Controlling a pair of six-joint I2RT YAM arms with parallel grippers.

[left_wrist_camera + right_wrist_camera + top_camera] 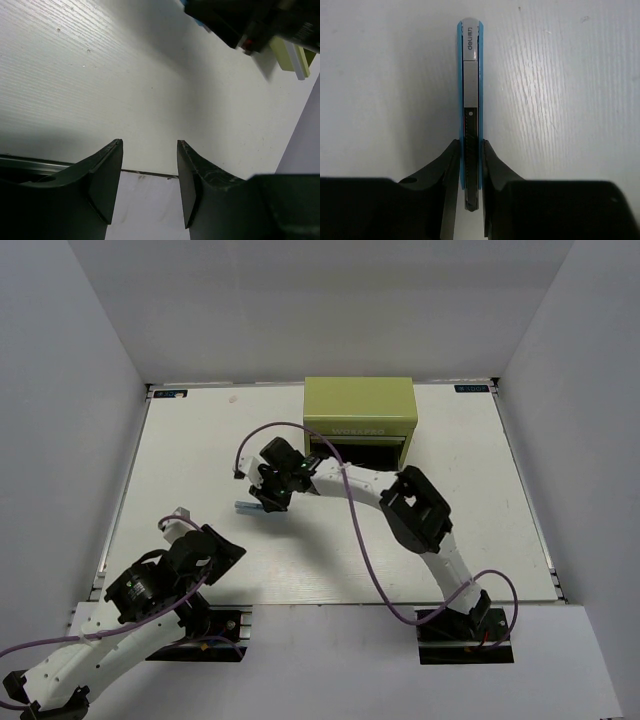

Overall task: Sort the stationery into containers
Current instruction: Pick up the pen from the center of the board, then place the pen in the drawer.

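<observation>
Bright even light, soft shadows

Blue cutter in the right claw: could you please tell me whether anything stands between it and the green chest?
Nothing visible does. The blue cutter, clamped in the right claw, is front-left of the green chest; between them only bare table and the right arm's forearm show.

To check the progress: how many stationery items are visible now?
1. A blue cutter, clamped in the right gripper, to the left in front of the green chest. Others may be hidden inside the chest.
</observation>
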